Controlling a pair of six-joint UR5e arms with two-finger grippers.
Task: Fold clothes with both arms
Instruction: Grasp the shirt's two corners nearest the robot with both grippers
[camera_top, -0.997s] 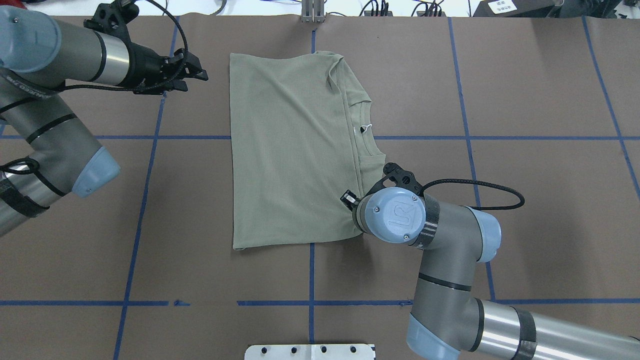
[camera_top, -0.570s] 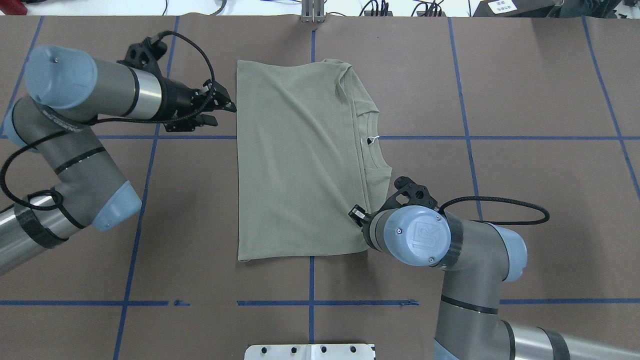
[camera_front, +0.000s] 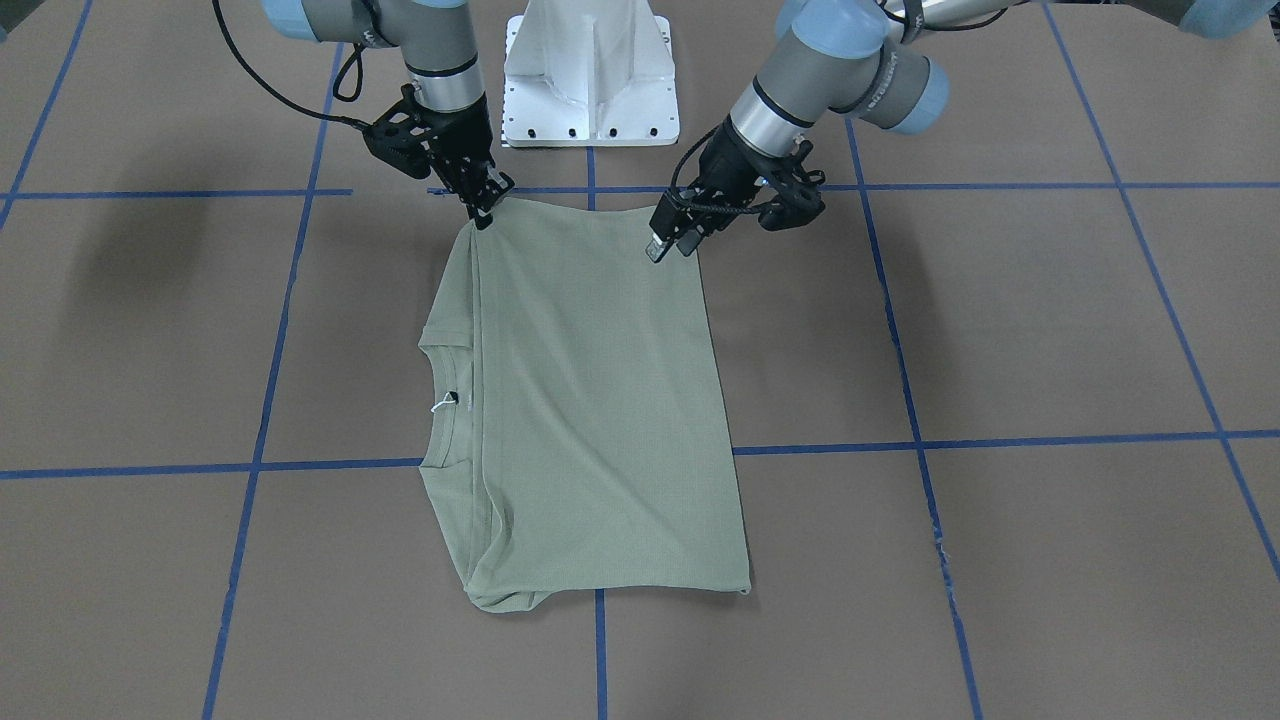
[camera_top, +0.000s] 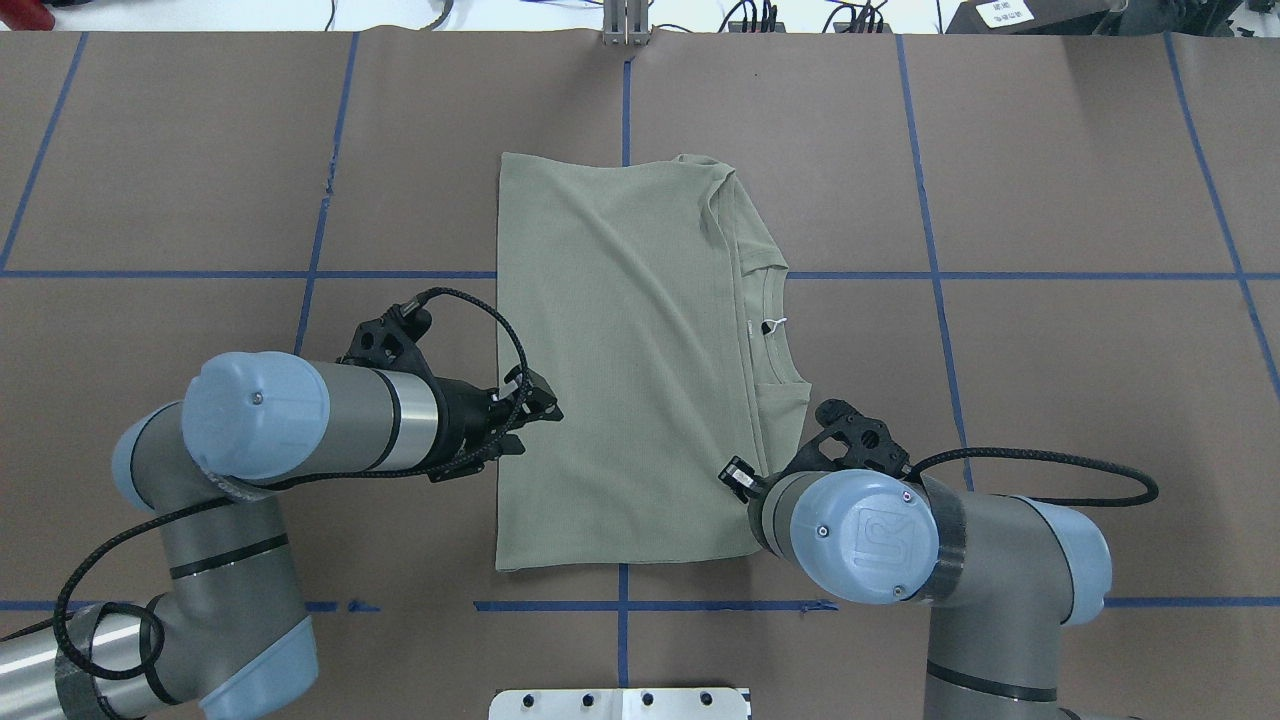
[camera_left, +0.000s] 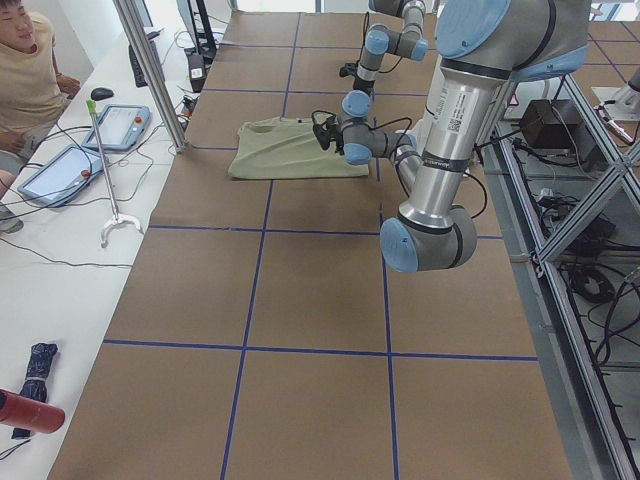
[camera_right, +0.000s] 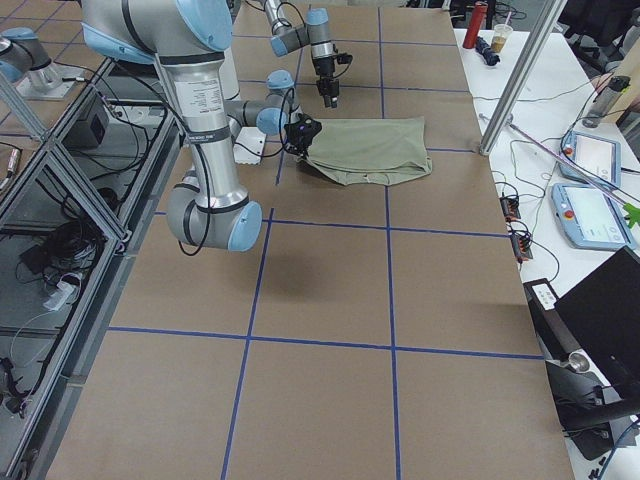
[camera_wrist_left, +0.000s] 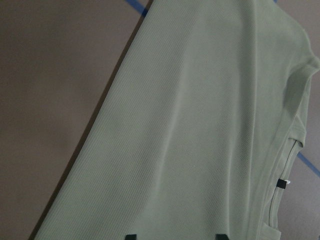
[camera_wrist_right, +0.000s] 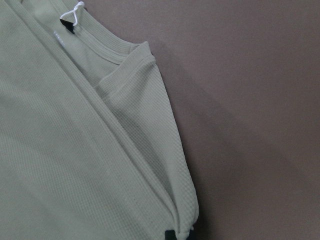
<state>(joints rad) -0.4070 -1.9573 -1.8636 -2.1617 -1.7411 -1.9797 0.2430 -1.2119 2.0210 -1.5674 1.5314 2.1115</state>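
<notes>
Shirt (camera_top: 620, 350) lies folded: soft, limp, light knit. Right gripper (camera_front: 486, 212) clamped on near collar-side corner; left gripper (camera_front: 667, 243), jaws apart, over opposite near corner — likely best hold there.

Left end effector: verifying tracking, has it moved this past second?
Yes: the left end effector crossed the far blue tape line toward the robot's base, reaching the shirt.

Right fingers (camera_front: 485, 213) dragged shirt (camera_top: 620, 360) rightward, toward robot; left fingers (camera_top: 545, 408) swung from its far corner to near edge.
</notes>
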